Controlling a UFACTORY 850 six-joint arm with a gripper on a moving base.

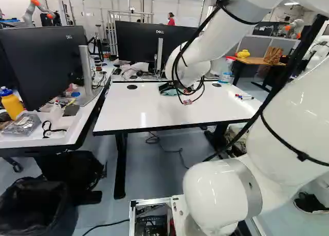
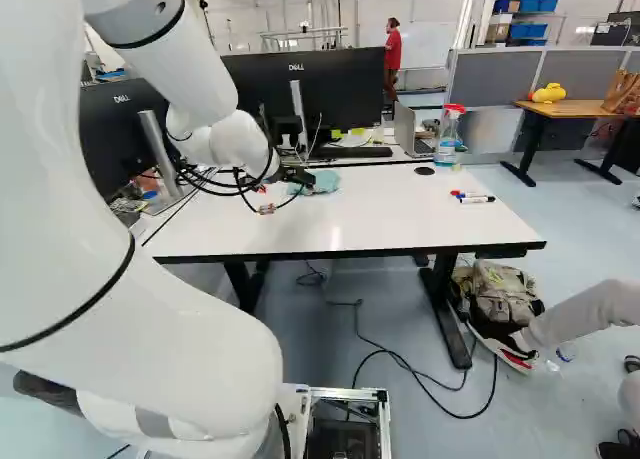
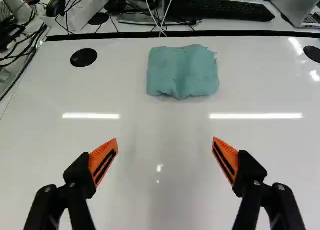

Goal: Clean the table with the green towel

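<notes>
Green towel (image 3: 182, 72): matt, crumpled cloth
Desk (image 3: 160, 140): smooth and glossy, streaked with reflections
Yellow-brown table (image 2: 575, 109): wood-look top

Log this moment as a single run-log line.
gripper: open, empty, over white table | green towel: lying on table ahead of gripper, not held | markers: on table, beyond towel's side

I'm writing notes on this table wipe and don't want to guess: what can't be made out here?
- Under the green towel: covered by the towel itself, wrist view.
- Faint smears on the table: bright reflections mask patches, wrist view.
- Print on the markers: too small, right base view.
- Inside the black bin: too dark, partly cut off by the left base view's edge.
</notes>
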